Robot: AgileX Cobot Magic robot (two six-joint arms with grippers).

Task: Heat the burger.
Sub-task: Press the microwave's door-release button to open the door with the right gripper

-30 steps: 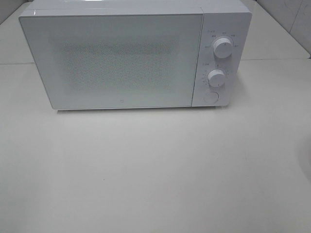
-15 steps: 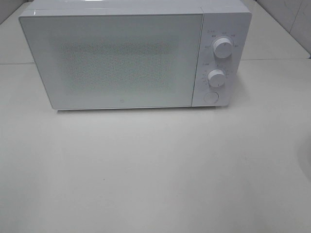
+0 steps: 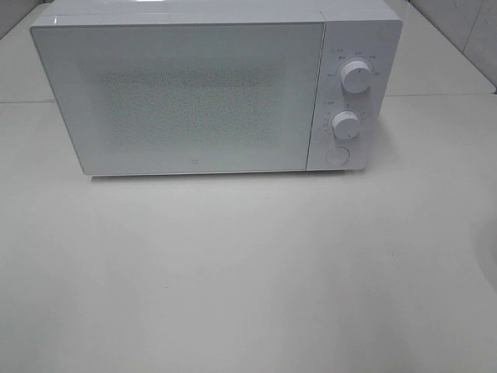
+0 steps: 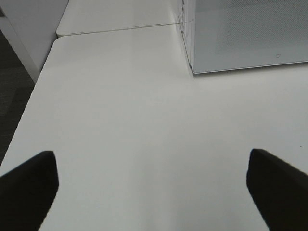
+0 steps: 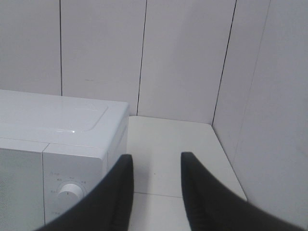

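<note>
Microwave [image 3: 194, 93] door shut, burger nowhere in view (already inside? cannot tell); left gripper [image 4: 151, 161] spread wide, right gripper [image 5: 156, 161] narrowly parted, both empty.

Nothing here can really be read. The white microwave [image 3: 194, 93] carries a tiny grey logo [image 3: 194, 165] low on its door. Faint fine printing rings the upper knob [image 3: 356, 78] and the lower knob [image 3: 346, 125], all too small to make out.

Left gripper [image 4: 150, 156] spread wide, right gripper [image 5: 156, 158] narrower
</note>
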